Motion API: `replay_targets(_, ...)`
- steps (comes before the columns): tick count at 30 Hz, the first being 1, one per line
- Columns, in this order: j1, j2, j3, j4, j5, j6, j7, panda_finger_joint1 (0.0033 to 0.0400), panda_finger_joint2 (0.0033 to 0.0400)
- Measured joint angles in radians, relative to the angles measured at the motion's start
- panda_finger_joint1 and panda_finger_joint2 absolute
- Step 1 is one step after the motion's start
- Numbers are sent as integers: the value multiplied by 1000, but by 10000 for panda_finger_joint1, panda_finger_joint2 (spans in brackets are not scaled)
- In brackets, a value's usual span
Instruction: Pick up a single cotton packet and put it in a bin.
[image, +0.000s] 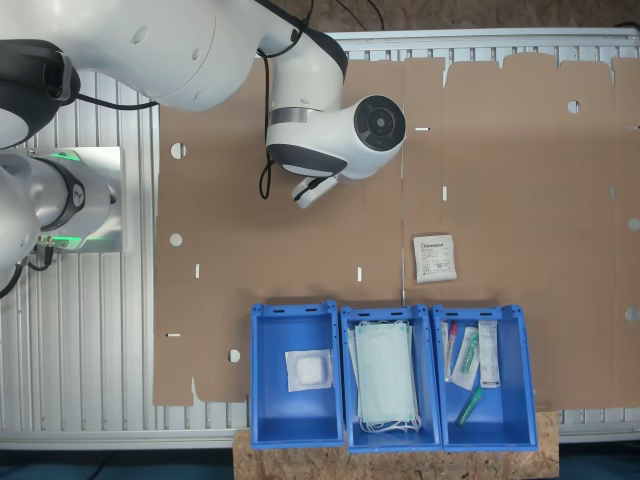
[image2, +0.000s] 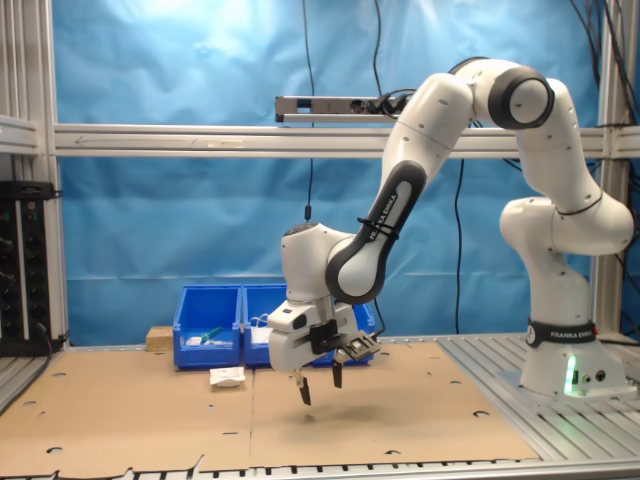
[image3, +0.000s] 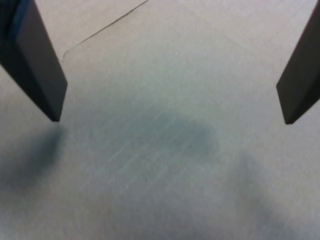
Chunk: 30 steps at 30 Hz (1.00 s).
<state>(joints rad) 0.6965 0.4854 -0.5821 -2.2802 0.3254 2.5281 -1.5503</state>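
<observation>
Cardboard lies under the wide-open, empty pincer.

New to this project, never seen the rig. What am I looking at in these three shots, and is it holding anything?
It is one white robot arm on a metal table covered with brown cardboard.

The first exterior view looks straight down. The second exterior view looks across the table from the side, with a blue backdrop behind. The wrist view comes from a camera on the arm's wrist, looking down between the two dark fingers.

The claw hangs open above bare cardboard and holds nothing.

On the cardboard lies the cotton packet, a flat white square with print. Near it stand three blue bins in a row: one with a plain white pad, the middle one with pale green face masks, the third with syringes and tubes.
</observation>
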Motion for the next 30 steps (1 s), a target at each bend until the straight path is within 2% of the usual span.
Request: replay_targets(30, 0, -11, 0, 11, 0, -1, 0, 400, 400)
